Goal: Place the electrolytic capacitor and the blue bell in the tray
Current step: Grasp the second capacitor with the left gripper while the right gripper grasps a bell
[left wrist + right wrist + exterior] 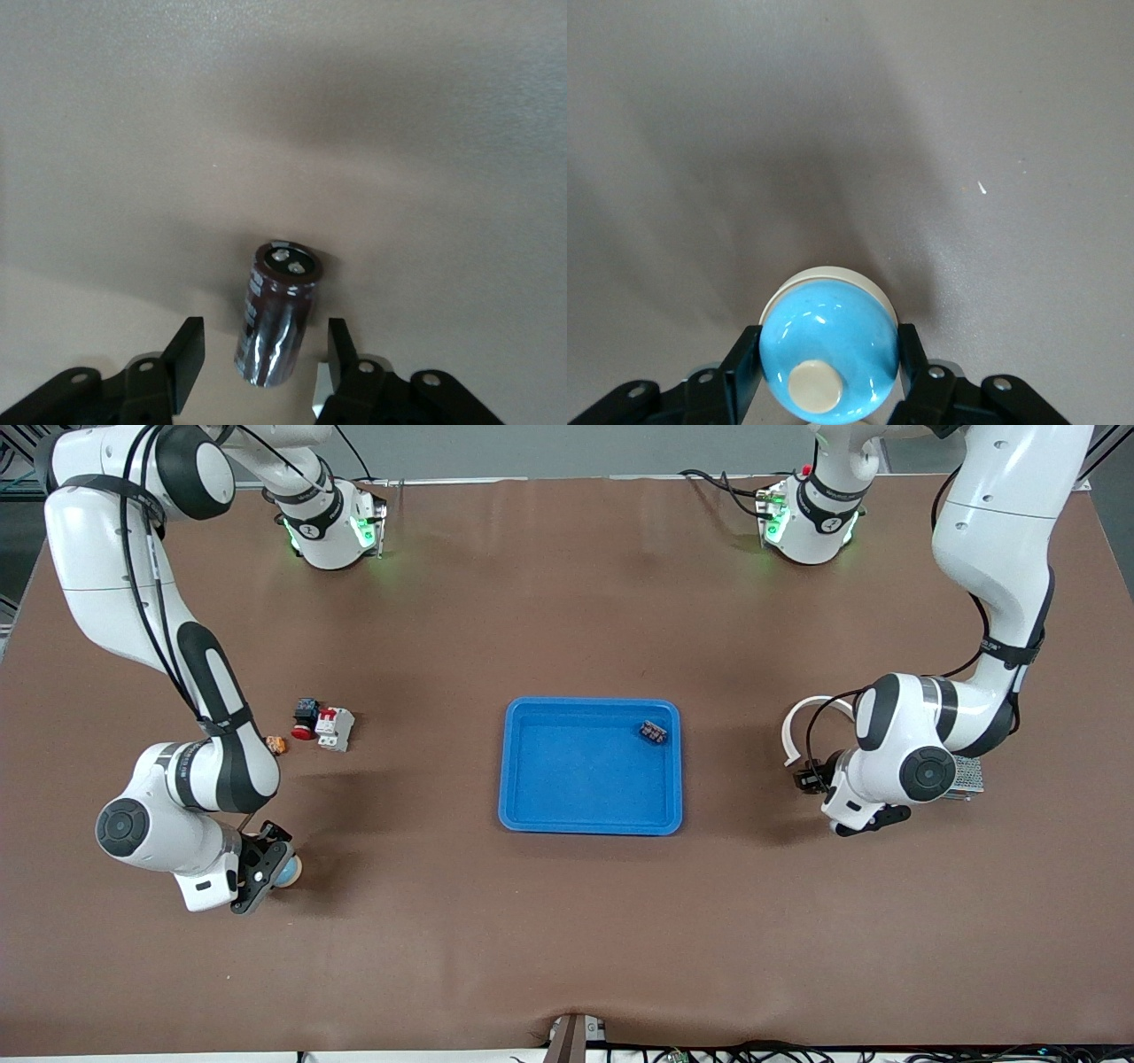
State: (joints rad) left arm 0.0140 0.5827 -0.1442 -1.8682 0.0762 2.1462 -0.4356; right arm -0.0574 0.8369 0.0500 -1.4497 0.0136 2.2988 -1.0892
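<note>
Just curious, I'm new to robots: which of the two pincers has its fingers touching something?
The right pincer: its fingers press the glossy blue round bell. The left pincer straddles the dark cylindrical capacitor with gaps.

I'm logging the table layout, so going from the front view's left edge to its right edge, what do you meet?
Right gripper at the blue bell → red-and-white breaker → tray → dark part in the tray → left gripper

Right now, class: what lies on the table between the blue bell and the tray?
Nothing: in the front view, bare brown table runs from the blue bell, between the right gripper's fingers, to the tray.
</note>
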